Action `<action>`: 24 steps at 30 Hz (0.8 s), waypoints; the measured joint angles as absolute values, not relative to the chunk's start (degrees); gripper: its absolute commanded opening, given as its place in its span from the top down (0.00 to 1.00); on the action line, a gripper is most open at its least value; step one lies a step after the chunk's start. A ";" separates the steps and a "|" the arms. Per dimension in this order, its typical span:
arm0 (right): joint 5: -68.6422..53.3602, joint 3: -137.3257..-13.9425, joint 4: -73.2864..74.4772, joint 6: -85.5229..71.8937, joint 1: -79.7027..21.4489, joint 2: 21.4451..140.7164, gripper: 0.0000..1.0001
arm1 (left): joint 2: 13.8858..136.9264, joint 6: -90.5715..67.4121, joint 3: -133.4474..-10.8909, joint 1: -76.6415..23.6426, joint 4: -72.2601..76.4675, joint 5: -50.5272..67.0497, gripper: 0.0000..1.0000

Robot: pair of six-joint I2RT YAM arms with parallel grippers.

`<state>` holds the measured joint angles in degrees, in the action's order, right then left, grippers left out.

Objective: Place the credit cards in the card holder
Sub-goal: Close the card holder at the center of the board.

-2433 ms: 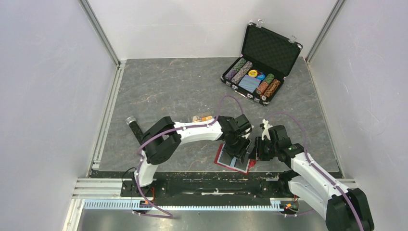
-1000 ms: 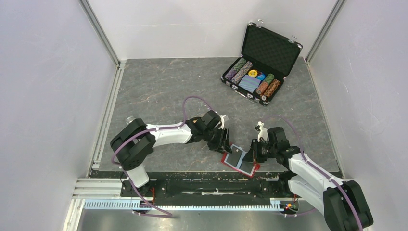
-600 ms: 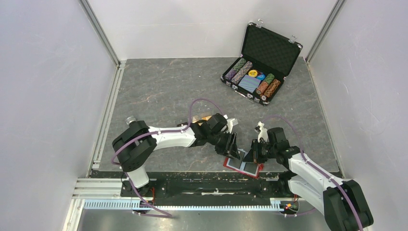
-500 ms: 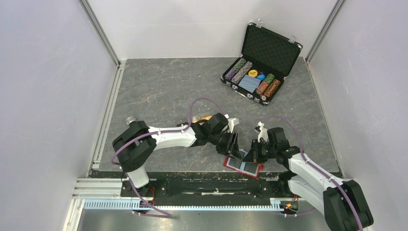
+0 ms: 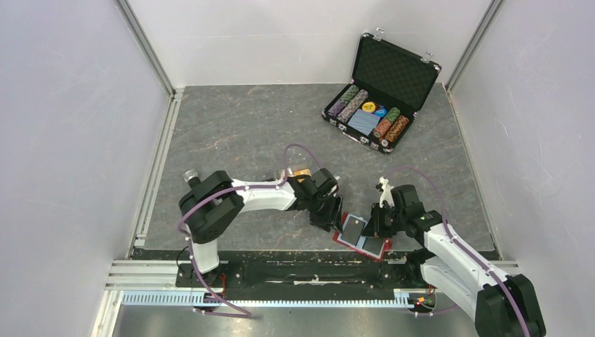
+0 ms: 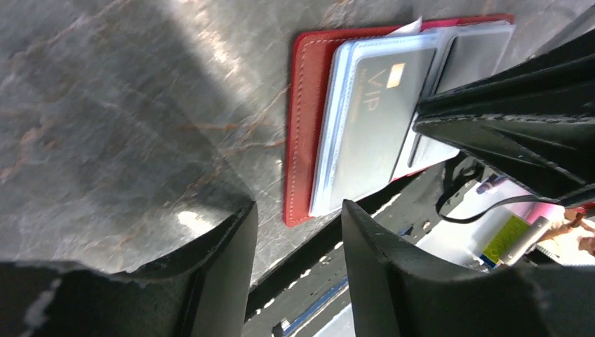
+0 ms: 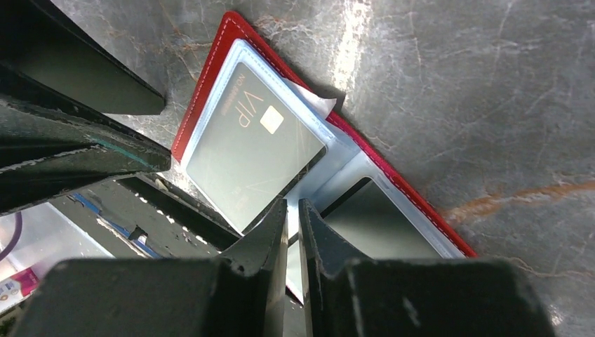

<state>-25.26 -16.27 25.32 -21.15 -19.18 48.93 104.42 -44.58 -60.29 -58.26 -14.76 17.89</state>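
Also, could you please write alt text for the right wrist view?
An open red card holder lies on a grey marbled table, a dark VIP card in its clear sleeve. The right fingers, nearly together, are over the holder's middle; the left fingers fill the upper-left corner.

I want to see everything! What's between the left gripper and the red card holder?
Just bare table between left gripper and card holder, shown by left wrist view.

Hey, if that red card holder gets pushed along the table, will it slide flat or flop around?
Probably slides flat: the card holder lies open and thin on the smooth table. Lifted by one edge, it likely flops, since its clear sleeves look soft. The VIP card inside may stiffen that side.
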 measured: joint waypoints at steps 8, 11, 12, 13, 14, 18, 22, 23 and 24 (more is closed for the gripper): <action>-21.61 -17.12 30.20 -20.80 -19.18 47.29 0.99 | 109.06 -44.27 -66.04 -58.26 -16.58 18.35 0.49; -20.45 -17.12 30.87 -21.04 -19.18 47.22 1.00 | 110.17 -44.27 -67.24 -58.26 -16.43 19.14 0.49; -20.36 -17.12 30.87 -21.10 -19.18 47.35 1.00 | 110.50 -44.27 -67.51 -58.26 -16.25 19.57 0.49; -20.25 -17.12 30.87 -21.21 -19.18 47.64 1.00 | 110.83 -44.29 -67.85 -58.26 -16.19 19.94 0.49; -20.18 -17.15 30.83 -21.28 -19.18 47.92 1.00 | 111.13 -44.29 -68.20 -58.26 -16.12 20.23 0.49; -20.27 -17.37 30.70 -21.50 -19.18 49.04 1.00 | 112.73 -44.34 -69.49 -58.28 -15.20 22.65 0.51; -20.51 -17.43 30.46 -21.58 -19.11 49.54 1.00 | 113.56 -44.40 -69.89 -58.30 -13.93 24.62 0.51; -20.51 -17.43 30.46 -21.58 -19.11 49.54 1.00 | 113.56 -44.40 -69.89 -58.33 -13.69 24.77 0.52; -20.53 -17.45 30.46 -21.58 -19.11 49.52 1.00 | 113.56 -44.40 -69.82 -58.33 -13.32 24.95 0.52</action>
<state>-20.53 -17.45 30.46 -21.58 -19.11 49.52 113.56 -44.40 -69.82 -58.33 -13.32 24.95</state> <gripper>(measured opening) 0.004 0.490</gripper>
